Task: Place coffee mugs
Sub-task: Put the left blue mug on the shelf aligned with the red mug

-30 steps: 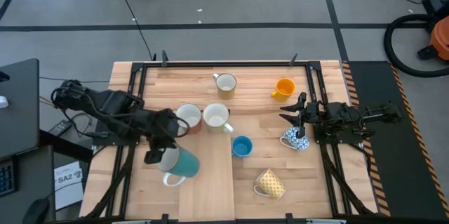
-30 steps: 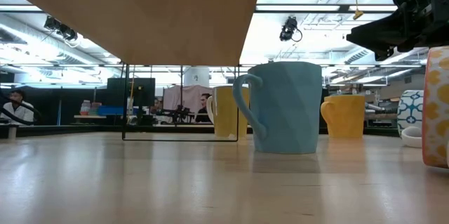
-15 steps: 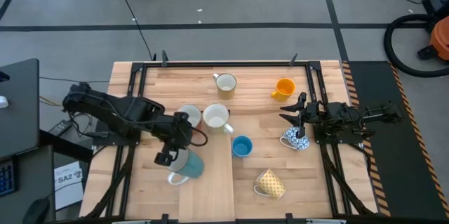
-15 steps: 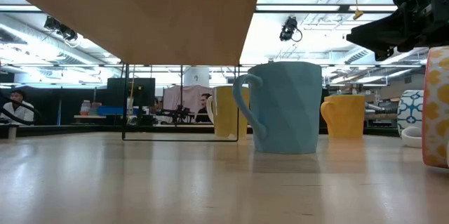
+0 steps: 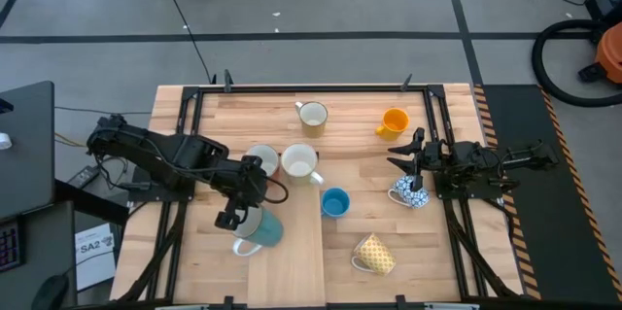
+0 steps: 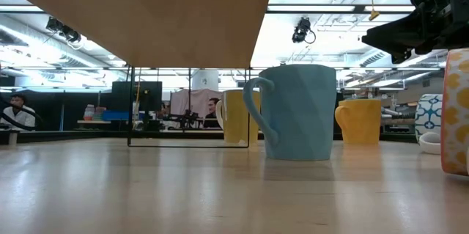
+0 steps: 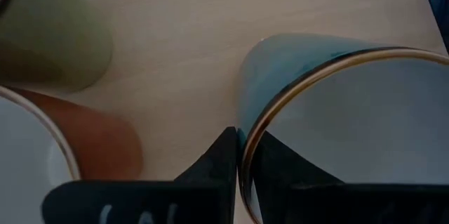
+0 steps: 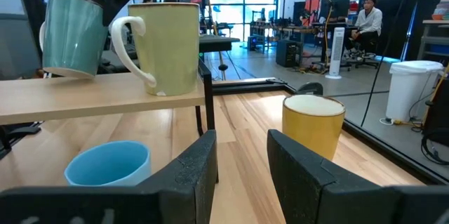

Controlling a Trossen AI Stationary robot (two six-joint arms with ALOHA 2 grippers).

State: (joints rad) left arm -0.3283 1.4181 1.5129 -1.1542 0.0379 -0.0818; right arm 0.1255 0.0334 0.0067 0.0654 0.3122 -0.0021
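Observation:
My left gripper (image 5: 233,215) is shut on a teal mug (image 5: 260,228) with a white handle (image 5: 239,247), over the raised wooden shelf (image 8: 105,90) on the table's left half. In the right wrist view this mug (image 8: 70,33) leans, low over the shelf. A cream mug (image 5: 299,161) and a brown-sided mug (image 5: 260,159) stand on the shelf beside it. My right gripper (image 5: 400,159) waits open at the table's right, with nothing between its fingers (image 8: 193,175). My left gripper pinches the teal mug's rim (image 7: 244,147), one finger (image 7: 273,164) inside the mug and one (image 7: 221,161) outside on its wall. The fingers slant down from the table's left. The mug is tilted; I cannot tell whether its bottom (image 8: 66,71) touches the shelf.
On the table stand a cream mug (image 5: 312,114), an orange mug (image 5: 394,120), a bright blue mug (image 5: 334,202) and a blue-and-white patterned mug (image 5: 408,193) next to my right gripper. A yellow patterned mug (image 5: 374,254) lies near the front edge. Black frame rails (image 5: 194,125) line the sides.
My left gripper has gone a little toward the table's right and down with the teal mug. It rolled as it went, and is still moving slowly. The mug has sunk closer to the shelf and lies less on its side.

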